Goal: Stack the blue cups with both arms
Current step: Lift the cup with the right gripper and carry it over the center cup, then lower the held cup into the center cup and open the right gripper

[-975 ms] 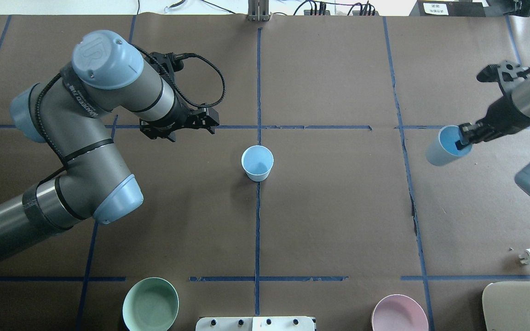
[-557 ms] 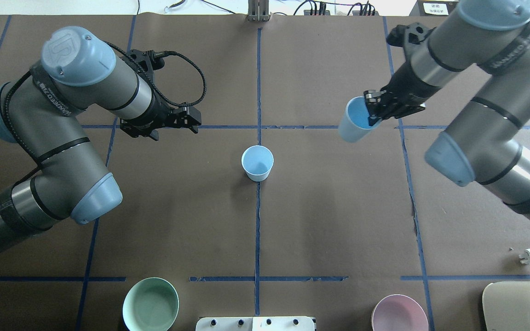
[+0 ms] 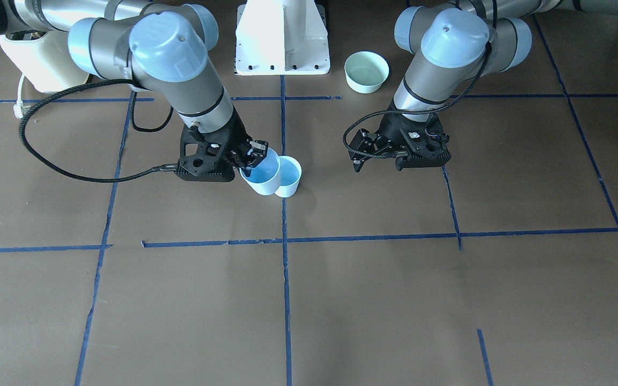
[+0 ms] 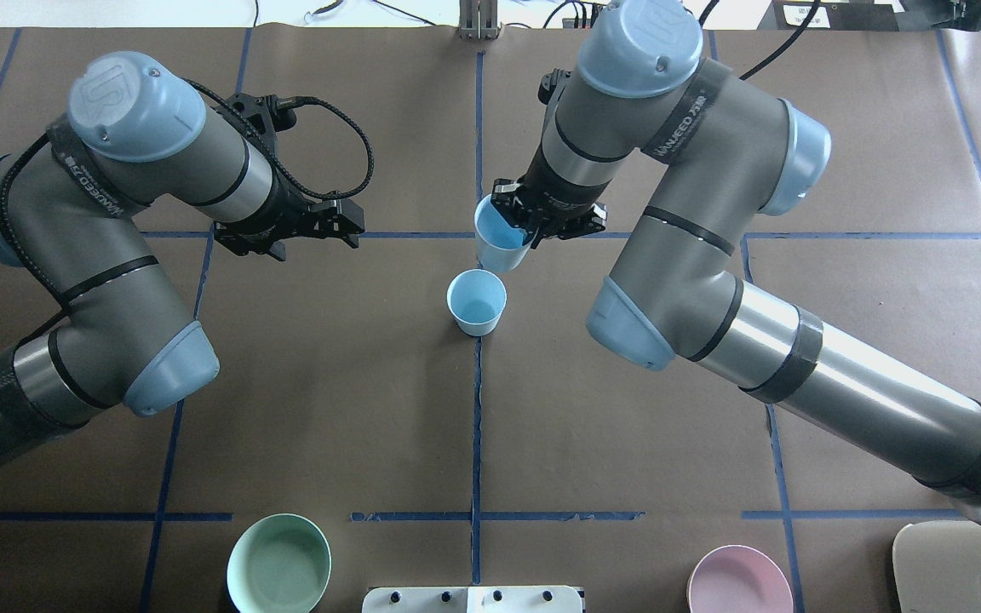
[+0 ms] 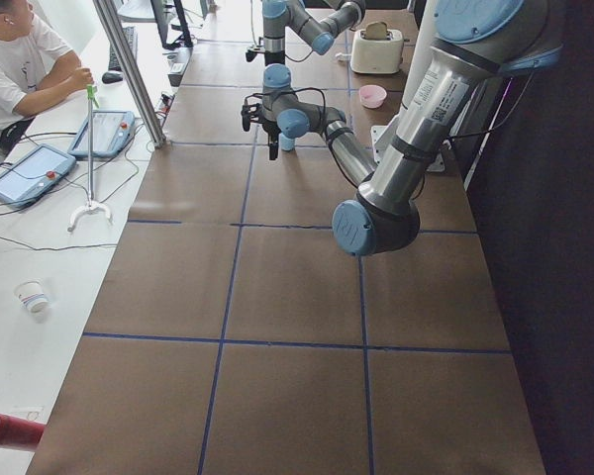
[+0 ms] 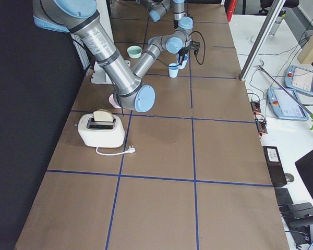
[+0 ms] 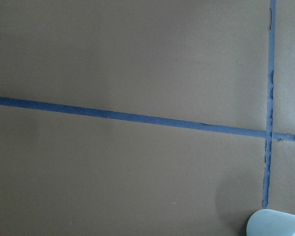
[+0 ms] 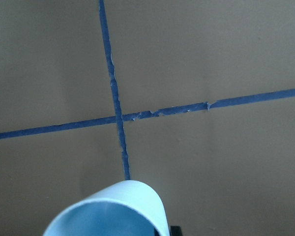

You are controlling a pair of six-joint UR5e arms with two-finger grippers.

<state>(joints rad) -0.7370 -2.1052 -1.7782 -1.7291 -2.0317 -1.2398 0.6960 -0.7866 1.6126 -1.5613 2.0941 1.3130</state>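
One blue cup (image 4: 476, 304) stands upright at the table's middle, on the blue tape line; it also shows in the front view (image 3: 290, 177) and at the lower right of the left wrist view (image 7: 275, 223). My right gripper (image 4: 524, 232) is shut on the rim of the second blue cup (image 4: 496, 243) and holds it tilted in the air, just beyond the standing one. In the front view the held cup (image 3: 260, 176) is beside the standing one. Its rim fills the bottom of the right wrist view (image 8: 108, 211). My left gripper (image 4: 352, 226) is open and empty, to the left of both cups.
A mint-green bowl (image 4: 279, 564) and a pink bowl (image 4: 739, 581) sit at the near edge by the white pedestal base (image 3: 282, 37). A toaster (image 6: 100, 129) is at the near right corner. An operator (image 5: 20, 59) sits beyond the table's far side.
My right arm has swung left across the table with its cup, from the far right to just beyond the standing cup. My left arm has drawn back a little to the left.
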